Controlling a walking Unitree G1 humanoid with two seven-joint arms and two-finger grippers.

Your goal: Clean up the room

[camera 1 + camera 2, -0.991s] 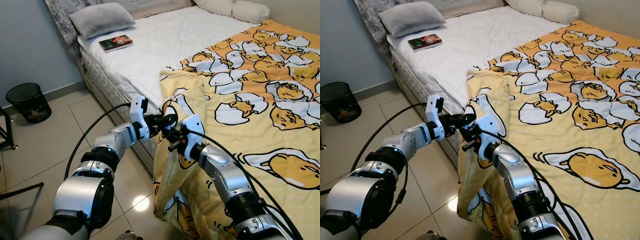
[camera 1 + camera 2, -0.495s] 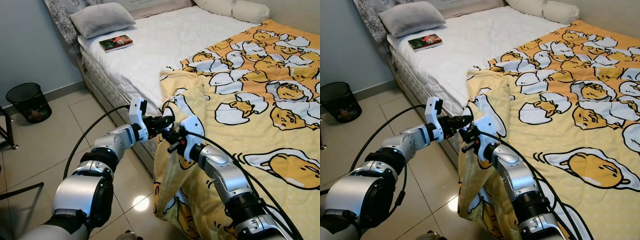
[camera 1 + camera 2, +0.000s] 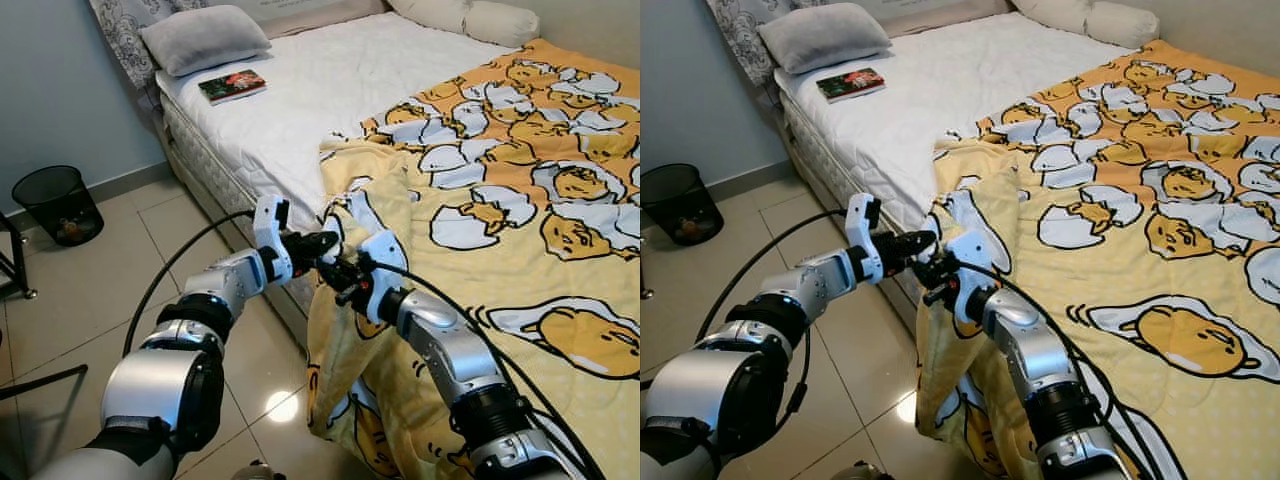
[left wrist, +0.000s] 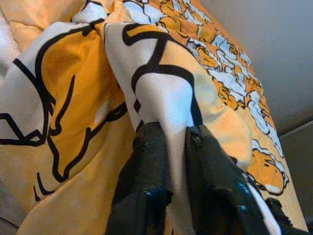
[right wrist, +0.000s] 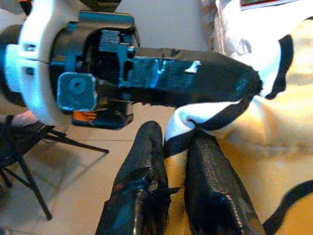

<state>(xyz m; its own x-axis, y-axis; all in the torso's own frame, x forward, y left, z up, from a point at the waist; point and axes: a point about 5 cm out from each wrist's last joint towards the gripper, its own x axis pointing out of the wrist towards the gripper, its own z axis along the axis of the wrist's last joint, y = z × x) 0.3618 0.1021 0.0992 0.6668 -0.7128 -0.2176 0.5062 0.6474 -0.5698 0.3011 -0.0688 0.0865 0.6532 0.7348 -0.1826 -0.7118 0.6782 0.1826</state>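
Blanket work is in hand: the yellow blanket printed with white-and-orange egg cartoons (image 3: 520, 200) covers the right part of the white-sheeted bed (image 3: 300, 110), and its near-left corner hangs over the bed's side toward the tiled floor (image 3: 90, 290). The left gripper (image 3: 318, 243) and the right gripper (image 3: 333, 270) meet at this corner, just beside each other, and each has its two black fingers clamped on a fold of the fabric. Risk, as I judge it, is that the thin cloth slips from one pinch if the arms pull in different directions, or the two grippers knock together. A book with a dark cover (image 3: 232, 85) lies far left on the sheet near a grey pillow (image 3: 205, 38).
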